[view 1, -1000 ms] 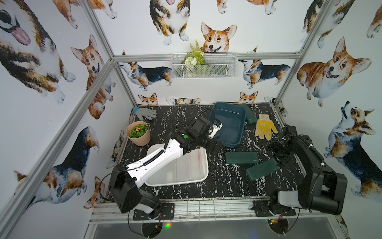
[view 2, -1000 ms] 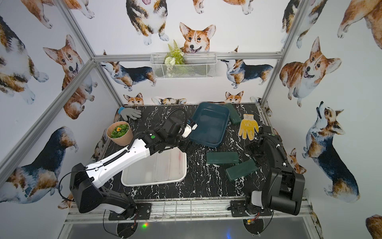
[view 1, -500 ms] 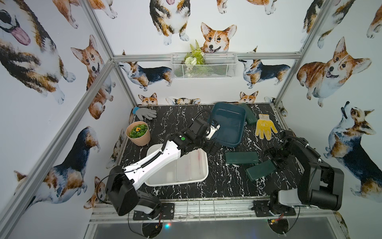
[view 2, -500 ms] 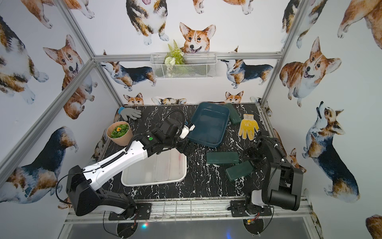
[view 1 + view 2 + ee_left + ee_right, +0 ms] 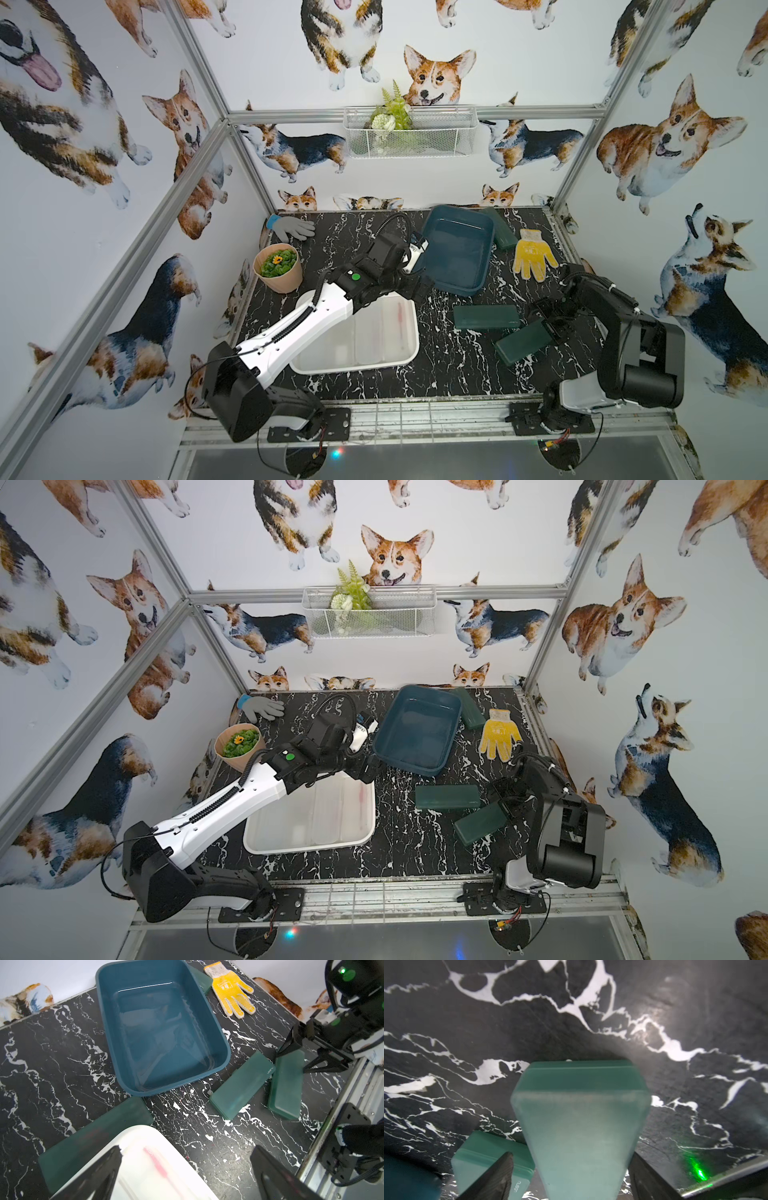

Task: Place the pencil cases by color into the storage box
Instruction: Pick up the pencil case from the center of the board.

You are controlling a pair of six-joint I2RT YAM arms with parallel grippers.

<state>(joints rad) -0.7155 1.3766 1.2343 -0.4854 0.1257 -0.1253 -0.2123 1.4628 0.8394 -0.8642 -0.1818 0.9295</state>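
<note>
One pencil case looks flat, frosted, dark green.

**Boxes, cases and gloves on our tabletop**

We find the near box front left, cases side by side in it, and the far box behind it to the right. An inner case lies along the near box's far side; the left pincer hangs over that box's far right corner. Right of the near box lie a middle case and, further right, an outer case whose right end sits between the jaws of the right pincer. A rear case lies just beside the far box's right side, a glove right of it. A second glove lies rear left, a plant pot before it.
</note>
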